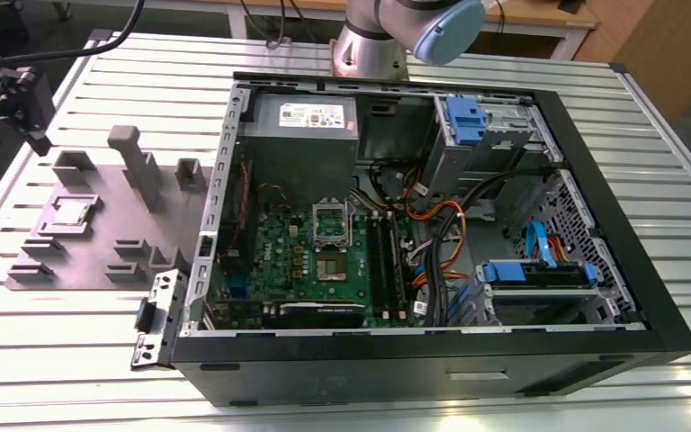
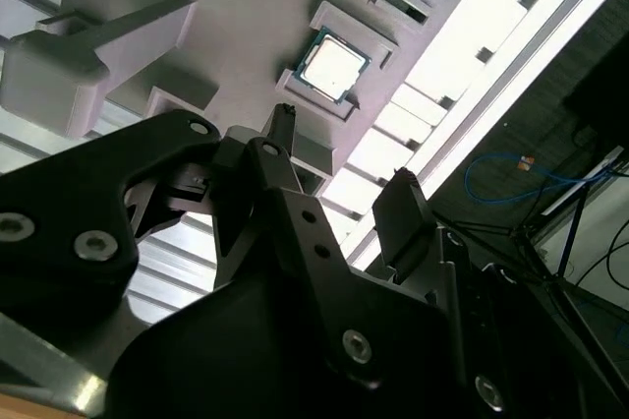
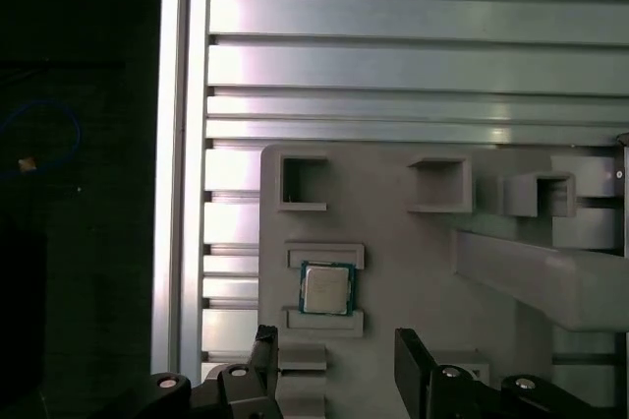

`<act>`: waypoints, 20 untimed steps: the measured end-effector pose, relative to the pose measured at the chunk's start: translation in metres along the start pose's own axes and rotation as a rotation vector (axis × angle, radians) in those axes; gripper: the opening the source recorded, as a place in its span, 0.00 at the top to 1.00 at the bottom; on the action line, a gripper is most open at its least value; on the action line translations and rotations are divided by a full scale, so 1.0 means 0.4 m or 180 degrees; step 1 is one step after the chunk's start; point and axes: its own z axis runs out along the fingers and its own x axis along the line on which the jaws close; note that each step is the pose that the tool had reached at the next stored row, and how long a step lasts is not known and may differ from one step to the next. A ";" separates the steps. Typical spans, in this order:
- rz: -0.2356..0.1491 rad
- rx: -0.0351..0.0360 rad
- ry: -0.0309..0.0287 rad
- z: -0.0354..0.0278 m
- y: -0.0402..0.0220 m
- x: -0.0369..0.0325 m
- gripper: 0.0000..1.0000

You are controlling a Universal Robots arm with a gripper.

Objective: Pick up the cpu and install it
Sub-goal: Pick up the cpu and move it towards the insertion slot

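Gripper [image 3: 339,368] status: jaws spread apart, nothing between them. In both wrist views the two black fingers [image 3: 413,372] stand clear of all parts, with grey tray surface visible through the gap.

Location of the cpu [image 3: 326,288]: seated flat, silvery top up, in a shallow recess of the grey plastic tray [image 3: 393,242], between two low raised ledges. In the first wrist view the chip lies just beyond the fingertips, roughly in line with the gap between them and not touched by either. The second wrist view shows the same arrangement, with the cpu [image 2: 332,66] apart from the finger ends.

In the exterior view the tray [image 1: 82,265] occupies the left of the frame on the slatted aluminium table [image 1: 69,360], and the cpu [image 1: 73,211] rests in the tray's left part. Several upright blocks rise from the tray near it.

The open computer case [image 1: 640,297] fills the centre and right of the exterior view, just beside the tray. Inside it, the green motherboard [image 1: 321,270] lies flat, with the silver socket frame [image 1: 331,225] near its middle. The cpu is well apart from the socket frame, outside the case.
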 end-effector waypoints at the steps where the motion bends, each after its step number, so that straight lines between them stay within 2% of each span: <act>1: 0.0000 0.0000 0.0000 0.000 0.000 0.000 0.41; 6: 0.0000 -0.0002 -0.0002 0.003 0.000 0.000 0.41; 9: 0.0000 -0.0006 0.0006 0.012 -0.001 0.000 0.41; 14: 0.0000 -0.0010 0.0007 0.027 -0.002 0.000 0.41; 20: 0.0001 -0.0014 0.0008 0.029 -0.002 0.000 0.41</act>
